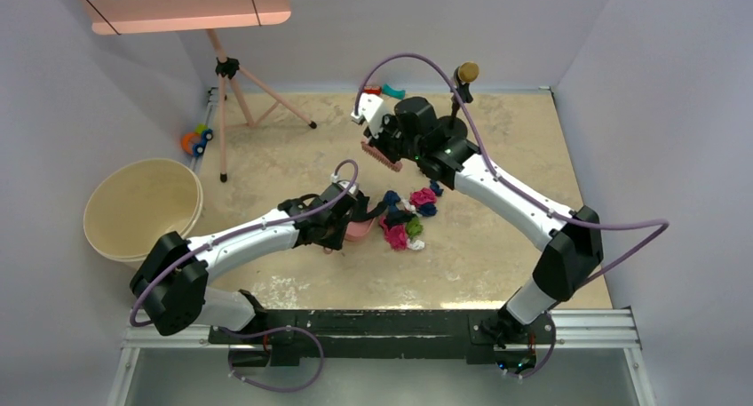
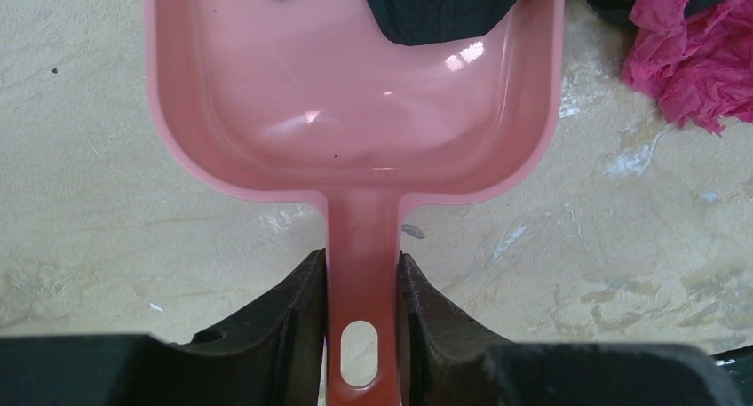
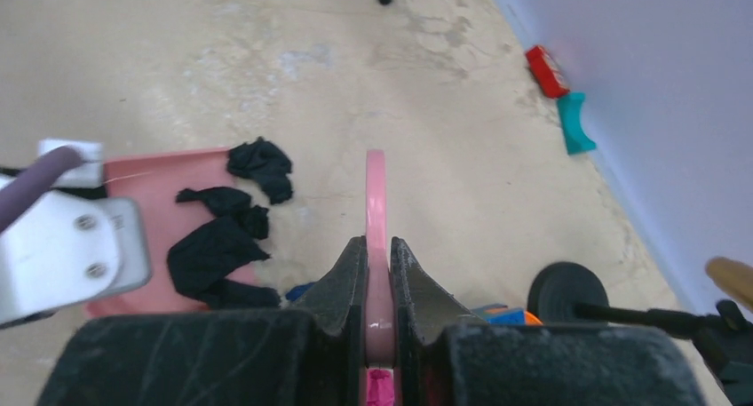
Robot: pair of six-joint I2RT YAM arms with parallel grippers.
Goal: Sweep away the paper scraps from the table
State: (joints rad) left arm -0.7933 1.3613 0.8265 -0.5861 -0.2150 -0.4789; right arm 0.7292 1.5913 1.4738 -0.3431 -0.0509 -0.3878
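Note:
My left gripper (image 1: 344, 212) is shut on the handle of a pink dustpan (image 1: 360, 231) that lies flat on the table (image 1: 497, 246). In the left wrist view my fingers (image 2: 302, 308) clamp the handle, and the pan (image 2: 355, 95) has a black scrap (image 2: 444, 6) at its mouth. The paper scraps (image 1: 407, 221) lie in a pile just right of the pan: black, magenta, dark blue, green, white. My right gripper (image 1: 393, 144) is shut on a pink brush (image 1: 382, 155), held above the table behind the pile. The right wrist view shows the brush (image 3: 376, 193) edge-on and black scraps (image 3: 217, 246) on the pan (image 3: 151, 184).
A large beige bowl (image 1: 142, 209) stands off the table's left edge. A tripod (image 1: 226, 77) stands at the back left, with blue and orange blocks (image 1: 197, 141) beside it. Small red and teal toys (image 1: 382, 91) lie at the back wall. A black stand (image 1: 465, 73) stands at the back.

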